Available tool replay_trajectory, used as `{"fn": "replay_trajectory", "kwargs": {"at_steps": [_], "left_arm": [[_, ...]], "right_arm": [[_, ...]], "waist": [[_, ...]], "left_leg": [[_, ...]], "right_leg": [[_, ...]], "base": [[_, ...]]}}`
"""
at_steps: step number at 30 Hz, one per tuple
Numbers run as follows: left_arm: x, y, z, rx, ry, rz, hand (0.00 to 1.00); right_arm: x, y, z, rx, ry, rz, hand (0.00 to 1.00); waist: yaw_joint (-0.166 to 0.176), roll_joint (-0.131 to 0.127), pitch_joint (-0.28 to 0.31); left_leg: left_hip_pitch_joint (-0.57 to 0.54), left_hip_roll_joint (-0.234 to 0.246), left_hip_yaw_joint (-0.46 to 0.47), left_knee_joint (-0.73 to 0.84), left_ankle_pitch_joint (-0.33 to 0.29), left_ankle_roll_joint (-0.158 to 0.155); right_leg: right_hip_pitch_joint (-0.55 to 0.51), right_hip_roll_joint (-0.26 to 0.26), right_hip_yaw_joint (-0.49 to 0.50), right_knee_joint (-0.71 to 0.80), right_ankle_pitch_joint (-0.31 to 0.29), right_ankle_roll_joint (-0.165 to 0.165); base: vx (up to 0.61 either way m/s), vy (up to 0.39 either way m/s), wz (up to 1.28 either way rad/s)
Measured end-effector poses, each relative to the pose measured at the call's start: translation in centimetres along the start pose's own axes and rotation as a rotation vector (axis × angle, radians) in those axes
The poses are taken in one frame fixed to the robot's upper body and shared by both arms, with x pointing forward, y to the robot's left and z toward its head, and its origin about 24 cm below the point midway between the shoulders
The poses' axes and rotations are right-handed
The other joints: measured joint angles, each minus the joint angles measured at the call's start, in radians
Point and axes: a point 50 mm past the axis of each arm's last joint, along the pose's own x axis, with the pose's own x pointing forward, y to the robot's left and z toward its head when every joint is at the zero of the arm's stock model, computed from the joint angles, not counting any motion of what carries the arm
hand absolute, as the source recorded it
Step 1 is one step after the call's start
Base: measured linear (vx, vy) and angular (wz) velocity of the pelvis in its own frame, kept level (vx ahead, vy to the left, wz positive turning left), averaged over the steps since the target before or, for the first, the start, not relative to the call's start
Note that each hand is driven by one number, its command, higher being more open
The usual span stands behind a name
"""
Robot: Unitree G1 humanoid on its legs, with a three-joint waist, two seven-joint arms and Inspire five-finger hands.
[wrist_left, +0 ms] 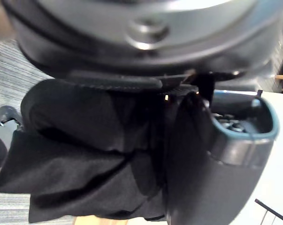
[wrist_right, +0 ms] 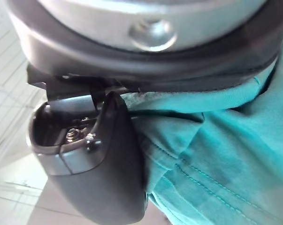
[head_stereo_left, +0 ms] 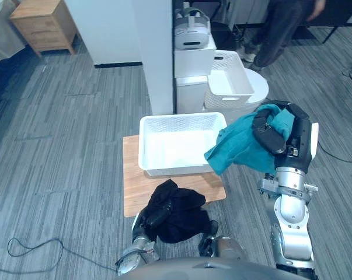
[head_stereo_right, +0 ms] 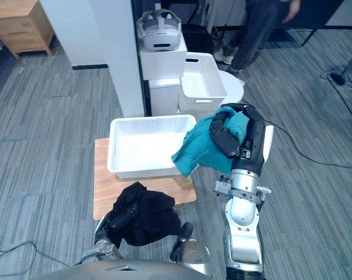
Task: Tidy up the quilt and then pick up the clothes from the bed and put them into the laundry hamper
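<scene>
Beside hamper's right end, right hand [head_stereo_left: 270,132] was raised and clamped on teal garment [head_stereo_left: 239,149], fingers curled round bunched cloth. Garment hung down, lower folds overlapping right rim of white laundry hamper [head_stereo_left: 143,147]. Hamper sat on small wooden table [head_stereo_left: 135,195]. At table's near edge, left hand [head_stereo_left: 154,217] was closed on black garment [head_stereo_left: 181,219], thumb pressed into cloth, garment bunched, partly over tabletop. Behind hamper stood second white basket [head_stereo_left: 229,74]; person's legs [head_stereo_left: 279,32] farther back.

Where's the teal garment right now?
Eye views: the teal garment hangs from the right hand, on the robot's right, at the white basket's right edge.
</scene>
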Motion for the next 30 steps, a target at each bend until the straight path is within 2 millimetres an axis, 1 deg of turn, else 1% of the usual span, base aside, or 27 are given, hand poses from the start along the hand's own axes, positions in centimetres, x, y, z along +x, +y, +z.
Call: {"fn": "replay_trajectory", "kwargs": {"at_steps": [2, 3, 4, 5, 6, 7, 8, 9, 10, 11, 12, 13, 15, 16, 19, 20, 22, 24, 25, 26, 28, 29, 30], "left_arm": [[-0.1, -0.1, -0.1, 0.012, 0.008, -0.016, 0.0], [0.0, 0.1, -0.1, 0.032, 0.011, -0.024, 0.0], [0.0, 0.3, 0.1, 0.07, 0.008, -0.028, 0.0], [-0.1, 0.8, 0.2, 0.094, 0.008, -0.025, 0.0], [-0.1, 1.2, 0.3, 0.105, 0.007, -0.022, 0.0], [-0.1, 1.9, 0.7, 0.12, 0.0, -0.005, 0.0], [-0.1, 2.7, 1.2, 0.129, -0.011, 0.018, 0.0], [-0.1, 3.1, 1.4, 0.132, -0.015, 0.032, 0.0], [-0.1, 3.8, 1.8, 0.13, -0.03, 0.062, 0.0], [0.0, 4.0, 2.2, 0.126, -0.043, 0.074, 0.0], [-0.1, 4.4, 2.5, 0.119, -0.057, 0.093, 0.0], [-0.2, 4.6, 2.5, 0.116, -0.06, 0.103, 0.0], [-0.4, 4.5, 2.6, 0.11, -0.07, 0.105, 0.0], [-0.4, 4.4, 2.7, 0.106, -0.074, 0.102, 0.0], [-1.0, 3.3, 2.6, 0.076, -0.094, 0.068, 0.0], [-0.9, 2.7, 2.7, 0.068, -0.104, 0.04, 0.0], [-0.9, 1.7, 3.3, 0.071, -0.131, -0.016, 0.0], [-1.1, 0.4, 4.9, 0.074, -0.2, -0.094, 0.0], [-1.1, 0.3, 5.1, 0.076, -0.209, -0.101, 0.0], [-1.2, 0.0, 6.2, 0.087, -0.259, -0.132, 0.0], [-1.4, -0.4, 7.3, 0.089, -0.306, -0.15, 0.0], [-1.6, -0.4, 8.1, 0.087, -0.343, -0.158, 0.0], [-1.8, -0.4, 8.8, 0.078, -0.376, -0.169, 0.0]], "right_arm": [[0.2, -0.1, 0.1, -0.002, -0.006, -0.008, 0.0], [0.4, -0.3, 0.1, -0.004, -0.014, -0.018, 0.0], [0.7, -0.3, -0.1, -0.003, -0.011, -0.026, 0.0], [0.9, -0.3, -0.4, -0.004, 0.0, -0.03, 0.0], [0.9, -0.2, -0.6, -0.004, 0.007, -0.032, 0.0], [1.1, -0.1, -0.9, 0.0, 0.015, -0.033, 0.0], [1.5, 0.4, -0.9, 0.011, 0.01, -0.027, 0.0], [1.7, 0.6, -0.9, 0.014, 0.008, -0.023, 0.0], [2.1, 1.1, -0.9, 0.024, 0.002, -0.012, 0.0], [2.6, 1.4, -0.9, 0.026, -0.003, 0.002, 0.0], [3.4, 2.3, -1.1, 0.019, -0.01, 0.053, 0.0], [3.9, 3.0, -1.1, 0.016, -0.011, 0.087, 0.0], [4.2, 3.7, -1.4, 0.009, 0.006, 0.13, 0.0], [4.2, 3.8, -1.6, 0.007, 0.015, 0.137, 0.0], [4.0, 3.6, -2.9, -0.021, 0.075, 0.158, 0.0], [4.0, 3.4, -3.6, -0.041, 0.099, 0.166, 1.0], [3.8, 3.1, -5.0, -0.078, 0.157, 0.182, 1.0], [2.9, 2.5, -8.0, -0.133, 0.289, 0.196, 1.0], [2.8, 2.4, -8.3, -0.139, 0.302, 0.198, 1.0], [2.4, 1.8, -9.8, -0.177, 0.378, 0.212, 1.0], [2.1, 1.4, -11.1, -0.205, 0.446, 0.22, 1.0], [2.0, 1.1, -11.7, -0.221, 0.484, 0.223, 1.0], [2.0, 0.8, -12.0, -0.235, 0.5, 0.227, 1.0]], "waist": [[-0.005, -0.007, -0.005], [-0.015, -0.013, -0.003], [-0.02, -0.025, -0.005], [-0.02, -0.037, -0.011], [-0.019, -0.047, -0.017], [-0.016, -0.067, -0.028], [-0.015, -0.082, -0.029], [-0.012, -0.086, -0.031], [-0.005, -0.092, -0.038], [0.011, -0.095, -0.04], [0.044, -0.098, -0.043], [0.056, -0.098, -0.043], [0.066, -0.094, -0.045], [0.067, -0.091, -0.045], [0.065, -0.08, -0.051], [0.063, -0.075, -0.054], [0.061, -0.075, -0.054], [0.061, -0.075, -0.054], [0.061, -0.075, -0.054], [0.061, -0.074, -0.054], [0.059, -0.07, -0.054], [0.059, -0.065, -0.054], [0.06, -0.058, -0.054]], "left_leg": [[0.001, -0.025, -0.015, -0.039, 0.02, 0.009], [-0.005, -0.04, -0.04, -0.052, 0.026, 0.016], [-0.004, -0.054, -0.064, -0.051, 0.028, 0.02], [-0.004, -0.059, -0.085, -0.05, 0.029, 0.023], [-0.005, -0.062, -0.099, -0.051, 0.031, 0.027], [-0.016, -0.067, -0.129, -0.05, 0.034, 0.032], [-0.026, -0.072, -0.159, -0.05, 0.038, 0.038], [-0.031, -0.075, -0.173, -0.051, 0.04, 0.041], [-0.039, -0.084, -0.198, -0.052, 0.044, 0.047], [-0.04, -0.089, -0.203, -0.054, 0.045, 0.049], [-0.041, -0.098, -0.197, -0.054, 0.046, 0.051], [-0.044, -0.103, -0.196, -0.052, 0.046, 0.051], [-0.058, -0.104, -0.209, -0.05, 0.049, 0.054], [-0.061, -0.106, -0.217, -0.051, 0.05, 0.054], [-0.06, -0.099, -0.236, -0.058, 0.055, 0.047], [-0.059, -0.102, -0.242, -0.067, 0.06, 0.047], [-0.061, -0.105, -0.253, -0.07, 0.063, 0.048], [-0.068, -0.109, -0.271, -0.072, 0.068, 0.053], [-0.071, -0.109, -0.274, -0.072, 0.069, 0.054], [-0.08, -0.114, -0.29, -0.076, 0.078, 0.058], [-0.08, -0.118, -0.299, -0.091, 0.09, 0.058], [-0.079, -0.119, -0.302, -0.098, 0.095, 0.057], [-0.076, -0.121, -0.303, -0.103, 0.099, 0.058]], "right_leg": [[-0.023, -0.031, 0.004, 0.049, -0.001, -0.002], [-0.049, -0.057, 0.037, 0.114, -0.001, -0.002], [-0.074, -0.076, 0.132, 0.179, -0.001, -0.002], [-0.083, -0.078, 0.217, 0.205, 0.0, 0.001], [-0.085, -0.078, 0.264, 0.213, 0.002, 0.004], [-0.085, -0.078, 0.321, 0.214, 0.005, 0.007], [-0.07, -0.078, 0.353, 0.195, 0.008, 0.012], [-0.053, -0.077, 0.37, 0.169, 0.013, 0.021], [-0.016, -0.077, 0.392, 0.102, 0.027, 0.051], [0.016, -0.079, 0.393, 0.04, 0.046, 0.083], [0.054, -0.081, 0.393, -0.048, 0.069, 0.119], [0.065, -0.082, 0.394, -0.077, 0.074, 0.125], [0.08, -0.082, 0.392, -0.109, 0.076, 0.128], [0.086, -0.08, 0.391, -0.117, 0.077, 0.129], [0.108, -0.072, 0.387, -0.137, 0.078, 0.132], [0.11, -0.073, 0.382, -0.138, 0.08, 0.133], [0.116, -0.077, 0.37, -0.139, 0.081, 0.135], [0.122, -0.081, 0.356, -0.14, 0.082, 0.137], [0.122, -0.082, 0.354, -0.14, 0.082, 0.137], [0.121, -0.086, 0.34, -0.141, 0.082, 0.137], [0.121, -0.088, 0.335, -0.142, 0.082, 0.137], [0.121, -0.088, 0.335, -0.142, 0.082, 0.137], [0.122, -0.089, 0.335, -0.142, 0.082, 0.137]], "base": [[-0.03, 0.189, 0.39], [-0.05, 0.215, 0.55], [-0.04, 0.185, 0.64], [-0.02, 0.134, 0.53], [0.0, 0.059, 0.57], [0.0, 0.015, 0.65], [-0.01, 0.011, 0.67], [-0.01, 0.014, 0.67], [0.0, 0.016, 0.46], [0.01, -0.004, 0.27], [0.0, 0.0, 0.0], [-0.01, -0.035, -0.05], [-0.01, -0.054, 0.16], [0.01, -0.063, 0.28], [0.01, -0.068, 0.17], [-0.02, -0.027, 0.16], [-0.03, -0.021, 0.19], [-0.04, -0.02, 0.2], [-0.05, -0.025, 0.28], [-0.03, -0.023, 0.23], [-0.03, -0.024, 0.2], [-0.04, -0.022, 0.11], [-0.05, -0.024, 0.06]]}}
